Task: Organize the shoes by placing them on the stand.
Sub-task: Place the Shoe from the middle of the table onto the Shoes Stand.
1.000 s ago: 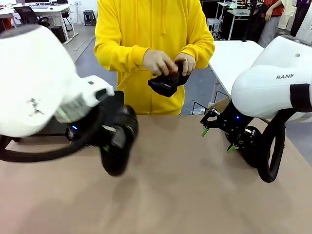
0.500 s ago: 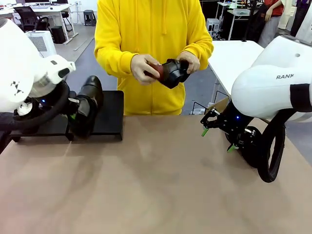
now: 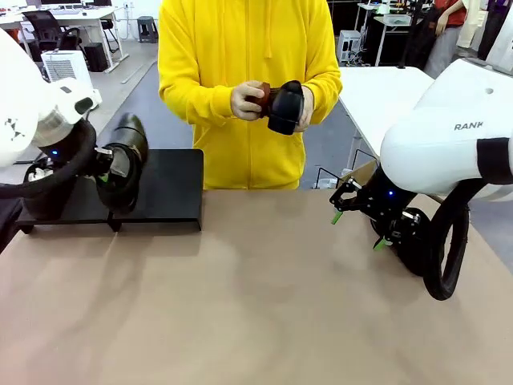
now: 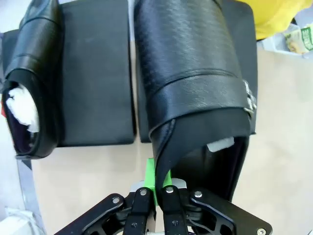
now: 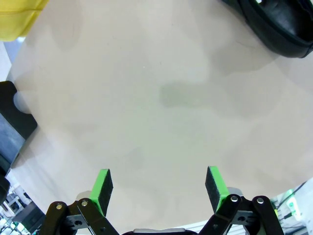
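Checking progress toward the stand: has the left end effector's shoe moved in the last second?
Yes. The left end effector carried its shoe leftward and farther off, from the table to above the stand.

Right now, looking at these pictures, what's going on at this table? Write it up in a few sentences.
The left pincer is shut on the heel edge of a black shoe, holding it over the stand, where a paper-stuffed shoe lies. The person across the table holds a third shoe in both hands. The right pincer hangs open above the table, near a fourth shoe.
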{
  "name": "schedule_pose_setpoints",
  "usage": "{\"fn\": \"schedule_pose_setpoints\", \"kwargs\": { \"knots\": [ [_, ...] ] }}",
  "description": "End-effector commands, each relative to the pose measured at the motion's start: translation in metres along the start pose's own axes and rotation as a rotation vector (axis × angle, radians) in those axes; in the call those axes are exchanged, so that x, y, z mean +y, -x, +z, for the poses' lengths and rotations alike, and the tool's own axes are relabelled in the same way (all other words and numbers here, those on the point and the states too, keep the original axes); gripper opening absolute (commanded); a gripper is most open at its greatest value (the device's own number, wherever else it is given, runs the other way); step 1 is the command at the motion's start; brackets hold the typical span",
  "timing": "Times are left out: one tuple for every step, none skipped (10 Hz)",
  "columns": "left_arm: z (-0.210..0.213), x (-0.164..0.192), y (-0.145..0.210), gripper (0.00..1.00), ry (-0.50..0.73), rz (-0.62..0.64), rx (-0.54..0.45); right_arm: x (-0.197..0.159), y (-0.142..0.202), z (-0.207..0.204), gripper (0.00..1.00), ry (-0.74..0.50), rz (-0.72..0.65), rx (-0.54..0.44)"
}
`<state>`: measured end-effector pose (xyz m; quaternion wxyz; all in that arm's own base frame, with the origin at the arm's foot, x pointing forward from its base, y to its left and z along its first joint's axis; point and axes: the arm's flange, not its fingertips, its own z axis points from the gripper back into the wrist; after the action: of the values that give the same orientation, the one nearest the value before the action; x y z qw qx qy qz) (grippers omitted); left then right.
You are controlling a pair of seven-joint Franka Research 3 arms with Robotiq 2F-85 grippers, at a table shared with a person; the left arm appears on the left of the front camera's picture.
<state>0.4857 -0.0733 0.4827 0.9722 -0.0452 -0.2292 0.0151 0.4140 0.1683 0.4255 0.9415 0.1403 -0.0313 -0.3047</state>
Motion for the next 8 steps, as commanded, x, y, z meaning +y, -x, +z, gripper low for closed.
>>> {"fn": "schedule_pose_setpoints", "kwargs": {
  "knots": [
    [0.004, -0.004, 0.003, 0.00, -0.005, -0.014, -0.020, 0.002, -0.001, 0.002, 1.00, 0.003, 0.021, 0.003],
    [0.000, 0.000, 0.000, 0.00, 0.000, 0.000, 0.000, 0.002, -0.001, 0.002, 1.00, 0.003, 0.021, 0.003],
    [-0.001, 0.010, -0.005, 0.00, -0.099, 0.012, -0.123, 0.002, -0.001, 0.002, 1.00, 0.003, 0.021, 0.003],
    [-0.003, 0.024, -0.012, 0.00, -0.136, -0.004, -0.182, 0.002, -0.001, 0.002, 1.00, 0.003, 0.021, 0.003],
    [-0.011, 0.037, -0.017, 0.00, -0.130, -0.022, -0.193, 0.002, -0.001, 0.002, 1.00, 0.003, 0.021, 0.003],
    [-0.019, 0.046, -0.019, 0.00, -0.137, -0.033, -0.197, 0.002, -0.001, 0.002, 1.00, 0.003, 0.021, 0.003],
    [-0.025, 0.053, -0.020, 0.00, -0.162, -0.024, -0.211, 0.002, -0.001, 0.002, 1.00, 0.003, 0.021, 0.003],
    [-0.033, 0.060, -0.021, 0.00, -0.180, -0.021, -0.193, 0.002, -0.001, 0.002, 1.00, 0.003, 0.021, 0.003]
  ]
}}
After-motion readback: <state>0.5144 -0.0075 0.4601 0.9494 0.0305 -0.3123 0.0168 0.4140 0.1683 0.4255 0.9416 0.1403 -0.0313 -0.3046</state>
